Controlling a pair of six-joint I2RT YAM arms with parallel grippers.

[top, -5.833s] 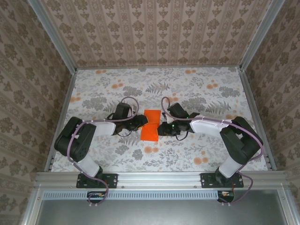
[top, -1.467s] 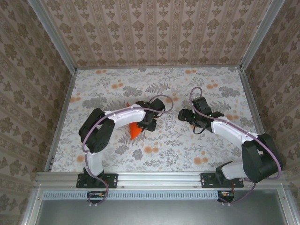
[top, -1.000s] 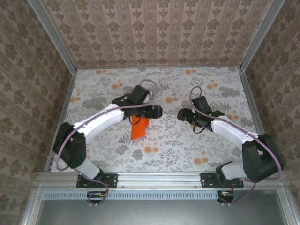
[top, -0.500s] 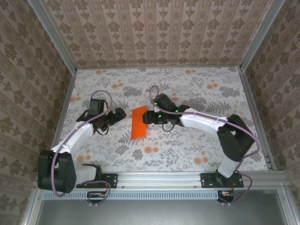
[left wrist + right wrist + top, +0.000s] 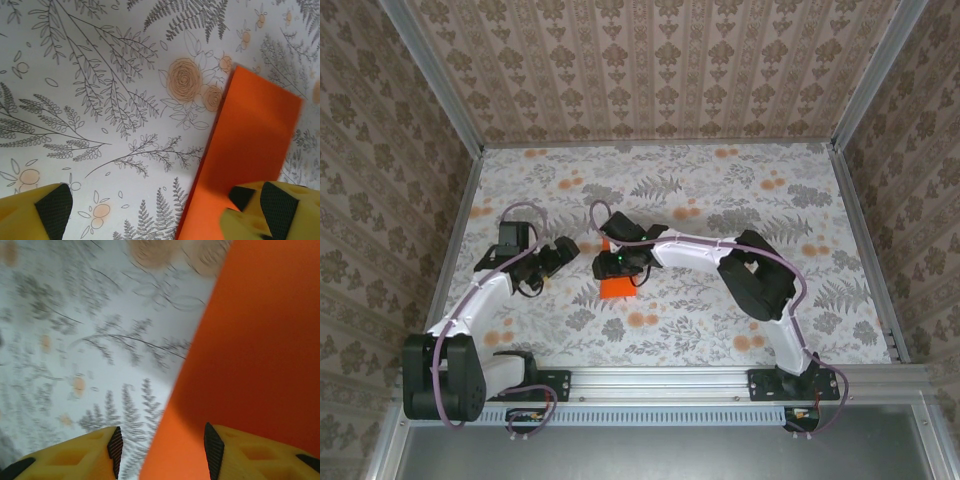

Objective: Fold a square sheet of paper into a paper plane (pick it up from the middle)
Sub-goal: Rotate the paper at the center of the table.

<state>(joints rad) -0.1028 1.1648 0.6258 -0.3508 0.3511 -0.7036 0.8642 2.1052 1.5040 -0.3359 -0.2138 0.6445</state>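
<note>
While the right gripper sits low over the table, its yellow fingers stand partway apart with nothing clamped. The long edge of the orange sheet of paper runs up through the gap, so one finger is over paper and the other over bare floral print. The sheet is folded to a narrow strip and lies flat, as far as can be told. The right wrist view is blurred. The right arm reaches across to left of centre, covering the far end of the strip. The left gripper, just left of the sheet, has its jaws spread wide and empty. One left finger is over the strip's near edge, but not touching it.
</note>
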